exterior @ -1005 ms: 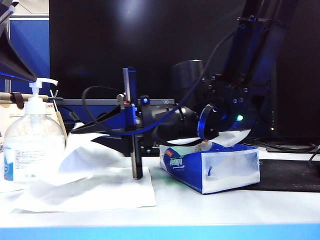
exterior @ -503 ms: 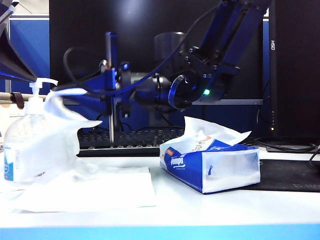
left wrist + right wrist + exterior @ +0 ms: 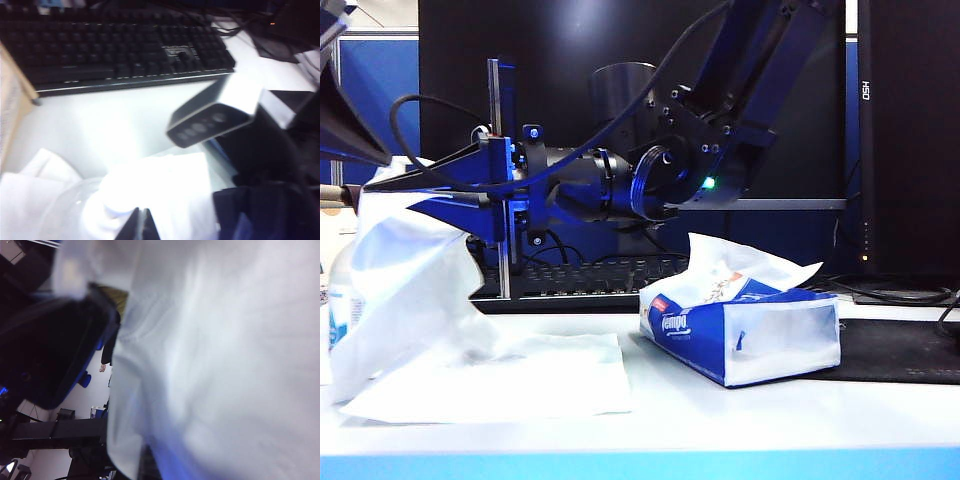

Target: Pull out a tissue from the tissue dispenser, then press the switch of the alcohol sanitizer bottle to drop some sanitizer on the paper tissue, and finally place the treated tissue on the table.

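My right gripper (image 3: 382, 186) reaches across to the far left and is shut on the top edge of the tissue (image 3: 405, 270). The tissue hangs limp in front of the alcohol sanitizer bottle (image 3: 330, 300), of which only a sliver shows. The switch is partly hidden behind it. In the right wrist view the tissue (image 3: 215, 365) fills the right two thirds. My left gripper (image 3: 141, 222) is shut with nothing in it, just above the bunched tissue (image 3: 160, 190). The blue Tempo tissue dispenser (image 3: 740, 335) lies on the table (image 3: 770, 420), right of centre.
A larger flat white sheet (image 3: 520, 375) lies on the table under the right arm. A black keyboard (image 3: 590, 275) runs along the back, in front of dark monitors. A black mat (image 3: 900, 350) lies at the right. The right arm's grey wrist camera (image 3: 215, 115) hangs close to my left gripper.
My right gripper has risen from the flat sheet and swung left with the tissue. The tissue now covers most of the bottle, which showed before. The left arm has kept still.
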Tool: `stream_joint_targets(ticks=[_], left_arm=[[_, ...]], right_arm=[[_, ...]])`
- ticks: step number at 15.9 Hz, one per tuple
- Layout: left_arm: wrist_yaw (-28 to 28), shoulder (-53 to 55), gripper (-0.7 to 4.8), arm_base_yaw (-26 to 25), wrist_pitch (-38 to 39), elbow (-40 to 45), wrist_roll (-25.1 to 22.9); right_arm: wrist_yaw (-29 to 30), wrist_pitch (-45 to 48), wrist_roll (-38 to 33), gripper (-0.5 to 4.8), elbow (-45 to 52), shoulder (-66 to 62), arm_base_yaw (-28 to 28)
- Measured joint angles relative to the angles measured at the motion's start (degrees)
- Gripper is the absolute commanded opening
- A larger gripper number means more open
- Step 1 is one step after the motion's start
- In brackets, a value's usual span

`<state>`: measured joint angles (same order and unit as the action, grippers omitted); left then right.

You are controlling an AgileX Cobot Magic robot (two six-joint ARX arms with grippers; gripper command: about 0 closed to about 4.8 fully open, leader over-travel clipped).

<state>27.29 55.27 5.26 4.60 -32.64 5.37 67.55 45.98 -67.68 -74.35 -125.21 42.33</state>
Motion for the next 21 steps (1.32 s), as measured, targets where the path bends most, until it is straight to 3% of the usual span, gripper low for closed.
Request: stream_joint_targets(ticks=[11,17,21], left_arm=[[-4.4,0.0,-0.05,0.0,-0.7,-0.5,2.1],[-4.2,0.3,-0.06,0.0,-2.1,-3.6,2.1],[-0.7,3.0,-0.06,0.0,-2.9,-3.6,2.1]], right_arm=[[-0.2,0.3,0.0,-0.06,-5.0,0.0,-1.2],[-0.1,-3.0,2.5,-0.06,-5.0,0.0,-1.2],[-0.1,-3.4,2.8,-0.06,-5.0,0.0,-1.2]])
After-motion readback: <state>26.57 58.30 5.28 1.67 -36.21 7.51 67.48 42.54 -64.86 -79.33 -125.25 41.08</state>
